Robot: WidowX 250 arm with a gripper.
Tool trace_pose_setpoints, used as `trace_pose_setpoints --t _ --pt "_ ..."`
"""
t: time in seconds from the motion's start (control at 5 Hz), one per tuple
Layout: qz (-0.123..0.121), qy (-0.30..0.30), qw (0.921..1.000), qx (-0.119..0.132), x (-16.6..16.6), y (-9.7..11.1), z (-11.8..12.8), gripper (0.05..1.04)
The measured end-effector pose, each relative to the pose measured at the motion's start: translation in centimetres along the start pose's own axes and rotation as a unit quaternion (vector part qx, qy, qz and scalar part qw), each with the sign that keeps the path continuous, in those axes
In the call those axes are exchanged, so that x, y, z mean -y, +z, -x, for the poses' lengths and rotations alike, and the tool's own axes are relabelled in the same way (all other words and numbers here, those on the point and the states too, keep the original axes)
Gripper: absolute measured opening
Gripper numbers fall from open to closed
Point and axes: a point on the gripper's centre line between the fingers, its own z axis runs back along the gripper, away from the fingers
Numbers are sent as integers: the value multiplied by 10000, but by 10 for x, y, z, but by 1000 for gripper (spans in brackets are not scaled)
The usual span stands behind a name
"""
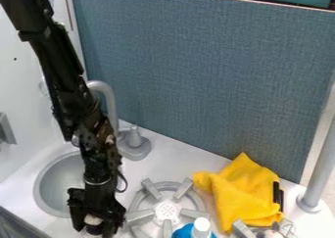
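At the lower left of the frame, the black claw (96, 227) is pictured pointing downward beside the sink, with a small pale-topped object (93, 219) seen right at its tip; whether the claw is clenched on it or released cannot be told. At the bottom edge, a blue bottle (202, 226) with a white cap is seen in front of a gray stove burner (167, 212). A second burner (242, 230) is partly captured at the lower right, a round item (268, 234) visible at it. The round gray sink (60, 189) is set into the white desk (140, 169) at left. At lower right, a crumpled yellow cloth (239, 195) is shown with a black item (278, 195) at its right edge. Behind the sink and burner, a gray faucet (134, 143) is partly crossed by the black arm (68, 80). A gray pole (320, 166) is seen at right, and the scene is backed by a blue-gray panel (209, 80).
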Motion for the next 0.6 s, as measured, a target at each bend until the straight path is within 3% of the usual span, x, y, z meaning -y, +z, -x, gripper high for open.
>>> trace_pose_setpoints --t 0.2,0.4,0.6 --pt "-32 153 9999 -73 -3 25 -5 1009" --pt "-546 200 9975 -405 -4 65 -9 1009" --pt "-1349 -245 9861 -942 22 110 -20 1009"
